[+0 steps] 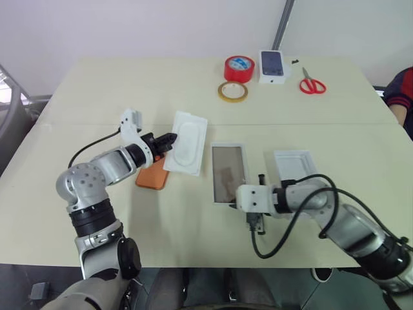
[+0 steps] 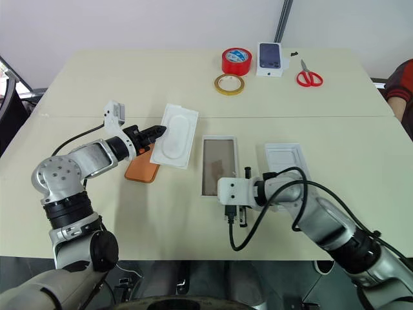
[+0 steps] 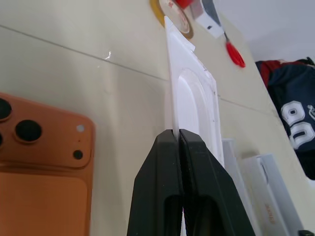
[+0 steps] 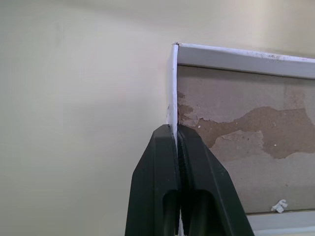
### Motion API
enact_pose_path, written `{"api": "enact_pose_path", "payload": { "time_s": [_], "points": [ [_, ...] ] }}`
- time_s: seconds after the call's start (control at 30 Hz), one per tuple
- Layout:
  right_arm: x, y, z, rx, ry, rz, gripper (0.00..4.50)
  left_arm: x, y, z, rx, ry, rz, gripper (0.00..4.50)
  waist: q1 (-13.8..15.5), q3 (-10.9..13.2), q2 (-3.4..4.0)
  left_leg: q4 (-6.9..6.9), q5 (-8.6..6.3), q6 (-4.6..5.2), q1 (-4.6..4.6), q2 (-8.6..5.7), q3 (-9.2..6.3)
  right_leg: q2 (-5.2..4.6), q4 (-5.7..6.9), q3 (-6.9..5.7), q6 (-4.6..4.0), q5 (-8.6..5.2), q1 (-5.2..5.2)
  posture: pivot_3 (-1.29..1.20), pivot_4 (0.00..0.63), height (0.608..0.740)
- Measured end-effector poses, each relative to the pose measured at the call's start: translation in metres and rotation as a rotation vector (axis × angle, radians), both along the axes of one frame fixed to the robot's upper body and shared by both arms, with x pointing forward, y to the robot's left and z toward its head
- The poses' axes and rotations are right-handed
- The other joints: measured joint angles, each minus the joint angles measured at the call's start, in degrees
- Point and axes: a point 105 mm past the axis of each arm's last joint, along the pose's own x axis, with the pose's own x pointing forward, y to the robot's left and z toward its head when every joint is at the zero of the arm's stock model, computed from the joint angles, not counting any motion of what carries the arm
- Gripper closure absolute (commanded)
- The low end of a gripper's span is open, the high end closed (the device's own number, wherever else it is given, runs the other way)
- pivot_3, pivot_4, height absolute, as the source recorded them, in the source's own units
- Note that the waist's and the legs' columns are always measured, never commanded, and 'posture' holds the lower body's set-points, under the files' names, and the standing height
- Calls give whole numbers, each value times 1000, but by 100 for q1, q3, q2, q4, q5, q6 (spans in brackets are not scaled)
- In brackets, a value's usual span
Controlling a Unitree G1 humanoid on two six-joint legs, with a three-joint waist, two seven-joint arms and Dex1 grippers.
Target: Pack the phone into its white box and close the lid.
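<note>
The left gripper (image 3: 178, 135) is closed on the edge of a white moulded insert (image 1: 187, 142), whose thin rim is pinched between the two black fingers; the insert is held tilted above the table (image 1: 97, 90). Under that insert's near corner the phone (image 1: 153, 174) is seen lying flat, orange back up, its camera lenses showing in the left wrist view.

The right gripper (image 4: 176, 130) is clamped on the thin side wall of the white box (image 1: 228, 171), close to one corner; the brownish, scuffed inner floor is seen just beside the fingers. The box lies open between the insert and the lid (image 1: 295, 165), which rests inside up, apparently flat, just beyond the right arm.

At the table's far edge, a red tape roll (image 1: 239, 68), a yellowish tape ring (image 1: 232, 92), a printed carton (image 1: 273, 66) and red-handled scissors (image 1: 312, 84) are laid out.
</note>
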Motion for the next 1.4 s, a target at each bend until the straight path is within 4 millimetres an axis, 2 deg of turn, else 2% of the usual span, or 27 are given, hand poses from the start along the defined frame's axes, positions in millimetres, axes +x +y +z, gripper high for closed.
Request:
{"api": "enact_pose_path", "payload": {
  "time_s": [0.07,0.13,0.2,0.33,0.43,0.57,0.73,0.9,1.0,1.17,1.33,1.4],
  "points": [
    [9,5,1,2,-20,-9,4467,0,-2,0,-5,5,1,4500,3,-1,-2,0,2,-4,1,0,-2,0,3,-1,0,0,-1,0,150,740],
    [16,8,2,8,-22,-23,3877,-1,-5,-1,-7,13,-1,4500,20,0,-5,0,2,-4,-1,-2,-3,-2,2,-2,0,0,0,0,150,740],
    [16,9,2,25,5,-37,3115,-2,-9,1,-9,5,0,4500,30,1,-7,0,2,-4,-4,-3,-3,-6,0,-2,0,0,0,0,150,740],
    [16,5,13,91,29,-67,1046,-4,-19,2,-27,4,7,4500,33,1,-7,0,2,-4,-3,-4,-4,-6,1,-4,0,0,0,0,150,740],
    [18,-8,32,167,19,-117,1046,-4,-30,-3,-38,39,14,4500,36,1,-8,0,2,-3,-4,-4,-4,-6,0,-4,1,0,2,0,150,740],
    [22,-38,49,192,-8,-203,1046,-6,-46,-11,-48,89,14,4500,28,2,-9,-1,1,-3,-4,-4,-3,-4,0,-4,1,0,2,0,150,740],
    [24,-54,52,187,-18,-251,1046,-12,-67,-16,-54,136,-5,4500,9,2,-10,-3,1,-3,-4,-3,-2,0,0,-2,1,0,1,0,150,740],
    [26,-56,50,189,-23,-266,1046,-17,-70,-26,-12,173,-4,4500,19,2,-10,-4,2,-3,-4,-2,-1,1,0,-1,1,0,1,0,150,740],
    [26,-57,51,191,-29,-268,1004,-18,-70,-28,-13,182,-2,3527,39,2,-10,-3,2,-3,-4,-3,-2,0,-1,-1,1,0,2,0,150,740],
    [28,-57,52,196,-43,-272,1004,-24,-72,-27,-24,171,-29,1021,30,2,-10,-3,2,-4,-4,-3,-1,1,-2,-1,1,0,3,0,150,740],
    [32,-55,53,217,-56,-270,1004,-29,-70,-26,-87,165,-52,1021,26,3,-10,-3,2,-4,-3,-3,-1,1,-3,-1,1,0,3,0,150,740],
    [35,-53,56,237,-63,-270,1540,-28,-68,-19,-108,141,-57,980,25,3,-11,-3,2,-4,-4,-3,-1,2,-2,-1,1,0,2,0,150,740]
  ]
}}
